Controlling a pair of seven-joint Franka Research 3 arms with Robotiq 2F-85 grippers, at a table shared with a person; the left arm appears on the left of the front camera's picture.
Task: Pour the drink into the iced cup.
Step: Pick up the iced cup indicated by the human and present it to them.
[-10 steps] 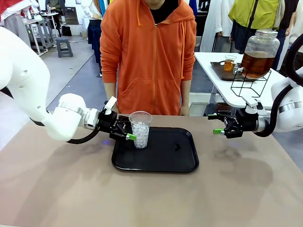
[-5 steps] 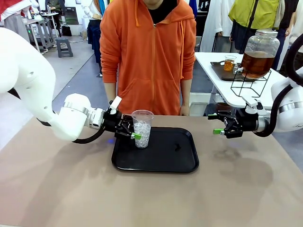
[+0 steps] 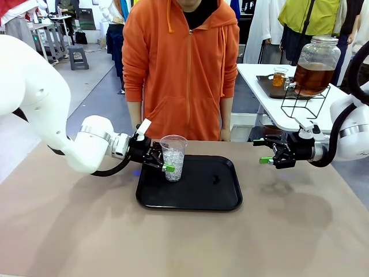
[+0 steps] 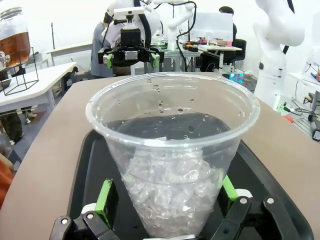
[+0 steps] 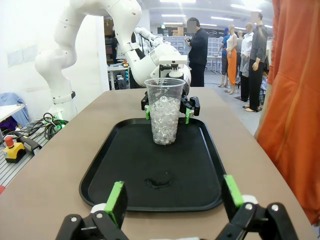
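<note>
- Cup (image 3: 172,157): one, upright, iced, at the left end of the tray (image 3: 225,199); no drink in it.
- Left gripper (image 3: 164,162): nearer arm, jaws wide, a finger on each side of the cup, not closed on it.
- Right gripper (image 3: 262,151): jaws wide, empty, well right of the tray.
- Drink (image 3: 314,78): one jar (image 3: 326,49) and one small glass (image 3: 281,76), on the far white desk (image 3: 262,95).

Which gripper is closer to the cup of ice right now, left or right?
Left. The left gripper has open fingers flanking the iced cup; the right gripper hangs open past the right edge of the black tray.
</note>
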